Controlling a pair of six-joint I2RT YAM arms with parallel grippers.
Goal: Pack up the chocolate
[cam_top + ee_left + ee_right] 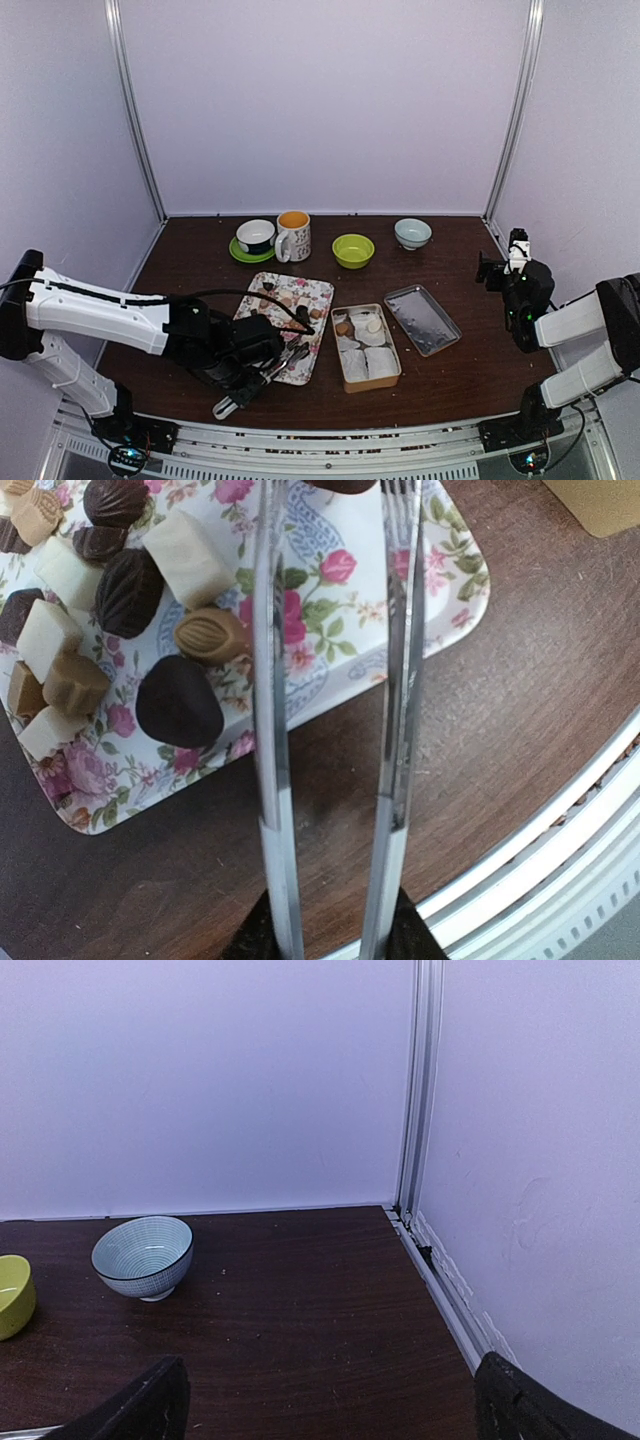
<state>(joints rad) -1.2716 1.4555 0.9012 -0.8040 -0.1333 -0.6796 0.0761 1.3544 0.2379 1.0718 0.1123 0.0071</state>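
Observation:
Several chocolates, dark, light brown and cream, lie on a floral tray; the tray also shows in the top view. My left gripper is shut on metal tongs, whose arms reach over the tray's near corner. A dark piece shows at the frame's top edge between the tong tips; I cannot tell if it is pinched. In the top view the left gripper sits at the tray's near edge. A tan tin holds white paper cups and a few chocolates. My right gripper is open and empty, raised at the far right.
The tin's metal lid lies right of the tin. At the back stand a cup on a green saucer, a mug, a green bowl and a blue-white bowl. The table's front rail is close.

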